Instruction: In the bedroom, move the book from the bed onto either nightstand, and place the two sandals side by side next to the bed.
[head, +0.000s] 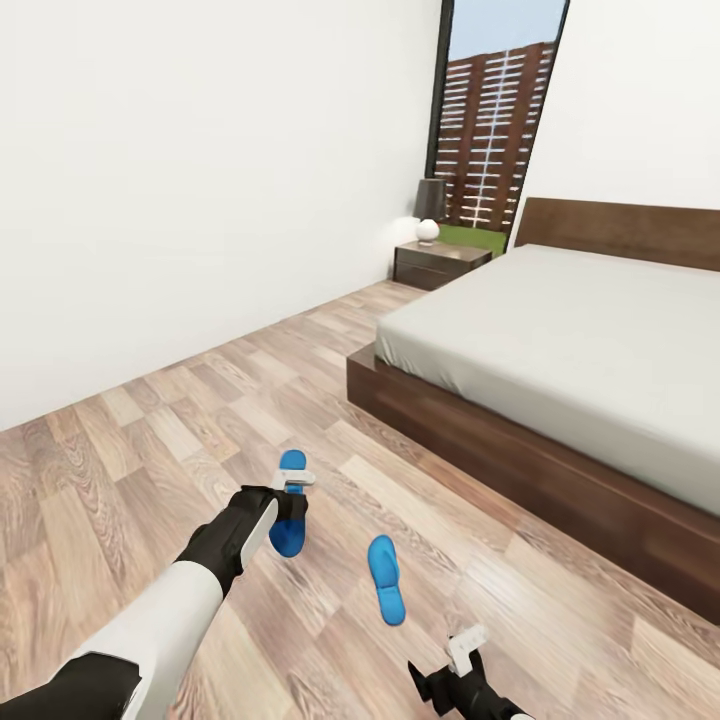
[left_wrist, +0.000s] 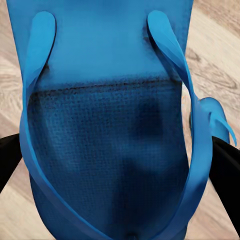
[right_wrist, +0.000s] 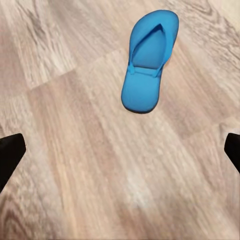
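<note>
The left gripper (head: 290, 492) grips one sandal (head: 288, 530), right gripper (head: 462, 655) spread empty; dropped carelessly, it could land askew of the other sandal (head: 385, 578).

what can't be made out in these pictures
- Left gripper, head view: it covers the middle of one sandal, so whether it grips is unclear.
- Left wrist view: sandal too close, its ends cut off.
- Bed, head view: right side cut by the edge.
- Nightstand: too small for detail.

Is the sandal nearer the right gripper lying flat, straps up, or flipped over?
Flat on the floor, straps up: the free sandal shows its thong strap and footbed in the right wrist view.
</note>
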